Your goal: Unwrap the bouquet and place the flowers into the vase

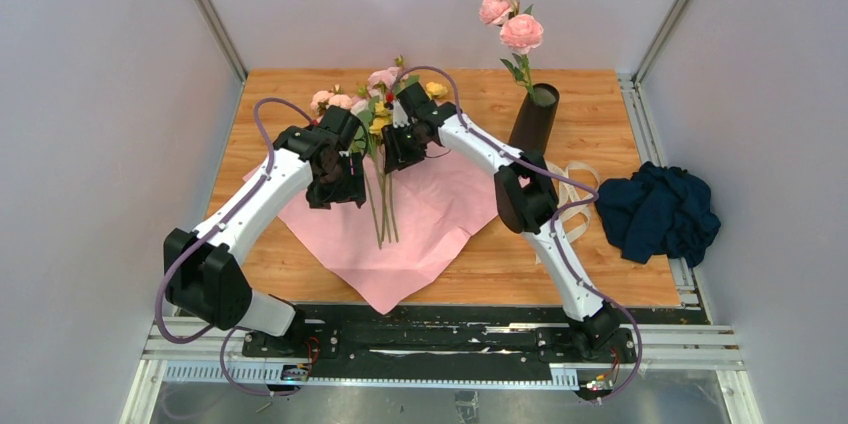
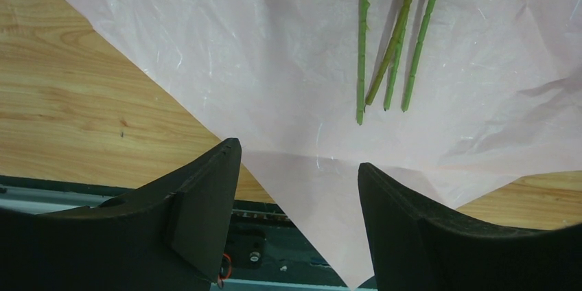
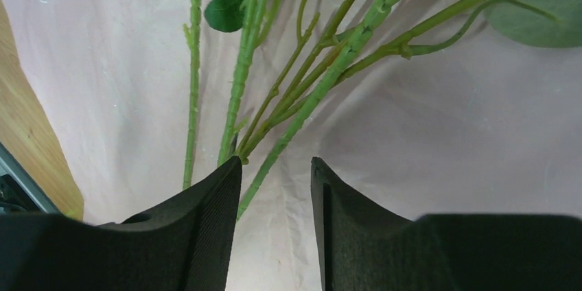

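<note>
The bouquet lies opened out, with its pale pink wrapping paper [image 1: 430,219] spread flat on the table. The flowers [image 1: 380,104] rest on it, blooms toward the far side and thin green stems [image 1: 384,206] pointing near. My left gripper [image 1: 335,184] hovers open over the paper's left part. Its fingers [image 2: 206,195] are empty and the stem ends [image 2: 362,51] lie ahead of them. My right gripper [image 1: 400,152] is open just above the stems [image 3: 329,71]. One stem crosses its gap and runs on under the left finger, unclamped. The black vase [image 1: 533,122] stands at the right.
A stem with two big pink roses [image 1: 520,32] stands in the vase. A cream ribbon [image 1: 578,194] lies loose right of the paper, and a dark blue cloth [image 1: 660,212] lies at the right edge. The paper's near corner [image 2: 343,263] overhangs the table's front edge.
</note>
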Robot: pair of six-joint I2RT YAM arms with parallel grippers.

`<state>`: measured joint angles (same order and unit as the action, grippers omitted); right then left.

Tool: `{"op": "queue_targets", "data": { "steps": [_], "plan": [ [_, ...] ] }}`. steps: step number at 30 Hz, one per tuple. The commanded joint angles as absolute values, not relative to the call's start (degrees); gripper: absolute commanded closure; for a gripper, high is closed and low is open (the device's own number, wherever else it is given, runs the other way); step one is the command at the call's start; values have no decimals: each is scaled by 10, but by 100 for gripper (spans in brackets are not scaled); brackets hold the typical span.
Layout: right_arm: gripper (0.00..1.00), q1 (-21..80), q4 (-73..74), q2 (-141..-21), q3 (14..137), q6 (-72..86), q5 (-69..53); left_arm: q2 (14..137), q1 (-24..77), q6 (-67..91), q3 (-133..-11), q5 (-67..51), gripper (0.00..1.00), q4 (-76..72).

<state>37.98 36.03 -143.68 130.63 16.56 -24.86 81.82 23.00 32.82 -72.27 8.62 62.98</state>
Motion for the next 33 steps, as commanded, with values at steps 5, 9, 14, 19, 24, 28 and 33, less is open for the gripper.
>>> {"op": "queue_targets", "data": {
  "steps": [5,9,14,19,24,28,33],
  "plan": [
    [60,378,382,-1474,1319,156,-238,810,227,320,-721,89,29,623],
    [67,378,382,-1481,1317,155,-242,816,227,316,-724,90,29,623],
    [81,375,382,-1487,1321,158,-246,820,227,311,-724,92,29,623],
    [100,370,379,-1474,1323,162,-243,820,226,307,-726,93,29,619],
    [100,367,341,-1405,1277,165,-230,825,226,304,-734,74,29,589],
    [100,366,309,-1334,1239,168,-226,829,226,295,-752,40,30,532],
    [100,365,294,-1253,1204,168,-230,837,222,294,-782,-22,30,432]
  ]
}}
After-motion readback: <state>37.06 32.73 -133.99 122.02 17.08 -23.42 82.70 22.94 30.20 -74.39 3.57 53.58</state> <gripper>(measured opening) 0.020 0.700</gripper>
